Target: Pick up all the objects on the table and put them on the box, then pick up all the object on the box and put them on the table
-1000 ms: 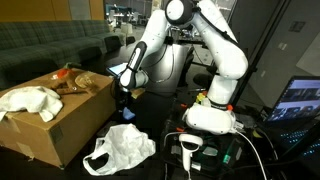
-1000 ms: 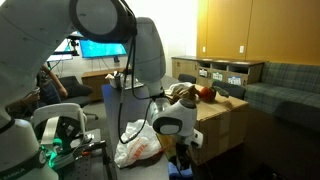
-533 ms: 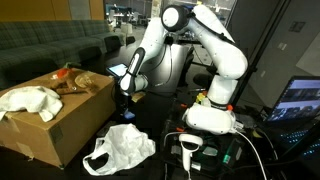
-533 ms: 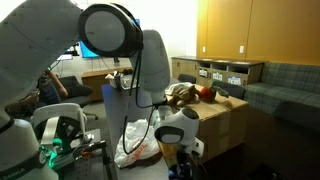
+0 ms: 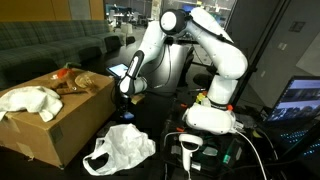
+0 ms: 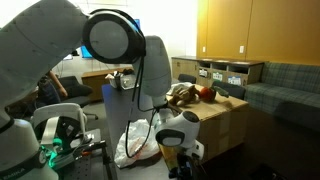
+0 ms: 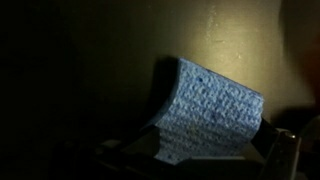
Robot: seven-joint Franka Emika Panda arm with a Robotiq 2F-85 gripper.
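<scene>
the table [image 5: 150,118] is a dark matte surface. the box [image 5: 60,125] stands on it, a large cardboard carton. its top gives under load, so place items there without pressing.

the white plastic bag [image 5: 120,148] lies crumpled on the table, just beside the box, in both exterior views. it is very light, limp and slippery. pinch a raised fold near the middle, because a flat layer will likely slide out of the fingers.

the white cloth [image 5: 30,100] is heaped on the box top, draping toward its front edge. it is soft and light, with good friction. take any high ridge of the heap.

the flat blue square [image 7: 210,115] fills part of the wrist view and lies on a dark surface below the camera. its surface looks textured and spongy, and its left edge curls upward. it is light and flexible. close over the lifted edge, not the flat face.

the brown plush toy [image 5: 75,88] lies on the box top. it is soft and light. grip across its middle.

the orange-red roundish piece [image 6: 207,93] sits near the far edge of the box top. it may roll. centre the jaws on it.

the gripper [image 5: 124,96] hangs beside the box's near corner with its jaws spread wide and nothing held.
</scene>
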